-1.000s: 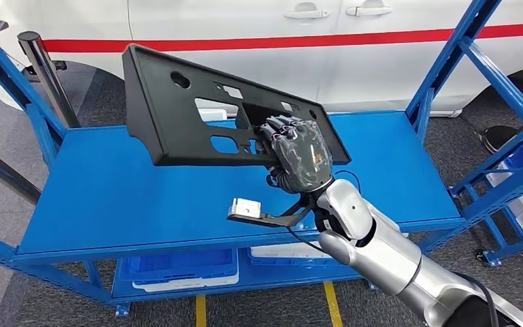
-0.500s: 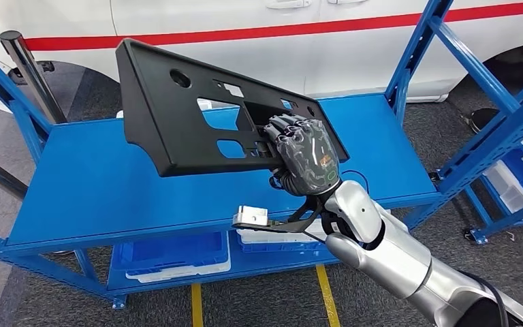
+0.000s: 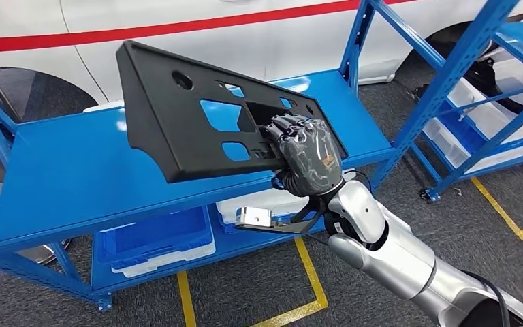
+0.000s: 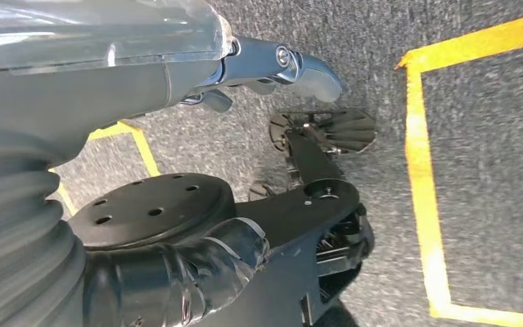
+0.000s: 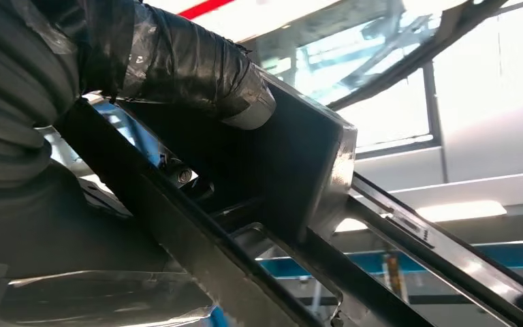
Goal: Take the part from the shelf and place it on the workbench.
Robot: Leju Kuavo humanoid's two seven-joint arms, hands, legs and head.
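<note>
Right hand (image 3: 306, 155) grips the black panel (image 3: 191, 116), fingers (image 3: 287, 127) hooked through a cutout, held tilted above the blue shelf (image 3: 68, 184). Whole view has swung since a second ago: robot turning away, carry underway. Left hand (image 4: 109, 68): open and empty.

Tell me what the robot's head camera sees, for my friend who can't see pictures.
The robot's right hand holds a big flat black part with holes in it, lifted above a blue shelf. Behind is a white car with a red stripe; yellow lines mark the grey floor.
</note>
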